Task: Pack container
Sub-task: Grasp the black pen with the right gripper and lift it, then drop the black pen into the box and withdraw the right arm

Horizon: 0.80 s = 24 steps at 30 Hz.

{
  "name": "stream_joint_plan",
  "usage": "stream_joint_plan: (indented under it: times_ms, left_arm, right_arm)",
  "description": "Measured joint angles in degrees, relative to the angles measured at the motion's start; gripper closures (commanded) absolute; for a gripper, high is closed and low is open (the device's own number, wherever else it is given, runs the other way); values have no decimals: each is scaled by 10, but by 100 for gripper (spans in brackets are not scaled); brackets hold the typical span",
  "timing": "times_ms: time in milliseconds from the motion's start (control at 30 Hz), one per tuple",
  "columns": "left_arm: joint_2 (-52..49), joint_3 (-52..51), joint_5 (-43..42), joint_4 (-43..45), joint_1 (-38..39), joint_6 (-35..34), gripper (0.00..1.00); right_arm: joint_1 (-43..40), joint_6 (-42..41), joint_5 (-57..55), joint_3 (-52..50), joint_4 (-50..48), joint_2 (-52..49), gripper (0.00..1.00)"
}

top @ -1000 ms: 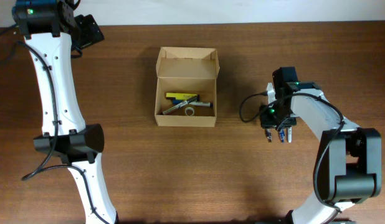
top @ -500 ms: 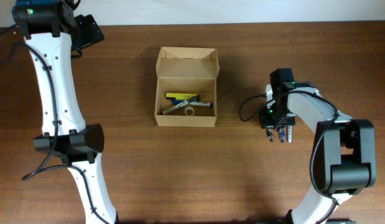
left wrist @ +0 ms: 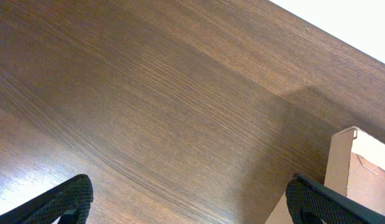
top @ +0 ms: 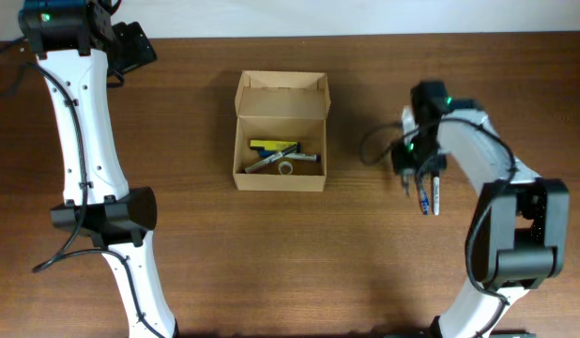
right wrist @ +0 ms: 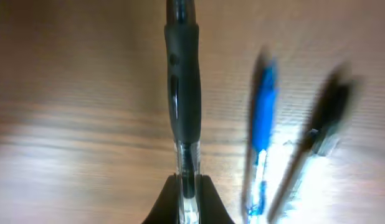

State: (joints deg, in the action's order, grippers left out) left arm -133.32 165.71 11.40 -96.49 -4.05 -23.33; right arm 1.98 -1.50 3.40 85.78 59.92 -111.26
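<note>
Box (top: 281,181) mid-table (top: 365,263), flap open. Right gripper (right wrist: 187,200) pinched on a dark-grip pen (right wrist: 182,81); blue pen (right wrist: 262,118) lies just beside. Left gripper (left wrist: 189,200) fingers spread wide, near box corner.

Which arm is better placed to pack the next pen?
Right. The right gripper has its jaws shut on a dark-grip pen, with a blue pen and a black pen beside it; the left gripper is open and empty beyond the container.

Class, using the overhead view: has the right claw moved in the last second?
Yes. The right claw has moved toward the view's top edge: it was level with the container's front wall, and now sits level with its interior.
</note>
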Motion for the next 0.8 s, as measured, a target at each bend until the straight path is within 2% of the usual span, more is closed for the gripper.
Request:
stream_joint_plan:
  times_ms: [200,367,600,800]
  left_arm:
    - [0,0,0,0,0,0,0]
    - [0,0,0,0,0,0,0]
    - [0,0,0,0,0,0,0]
    - [0,0,0,0,0,0,0]
  right_arm:
    - [19,28,8,229,85,31,96]
    - [108,156,21,400,123,57,96]
    - [260,398,39,418,132,64,96]
    - [297,518,41,382,131,1,96]
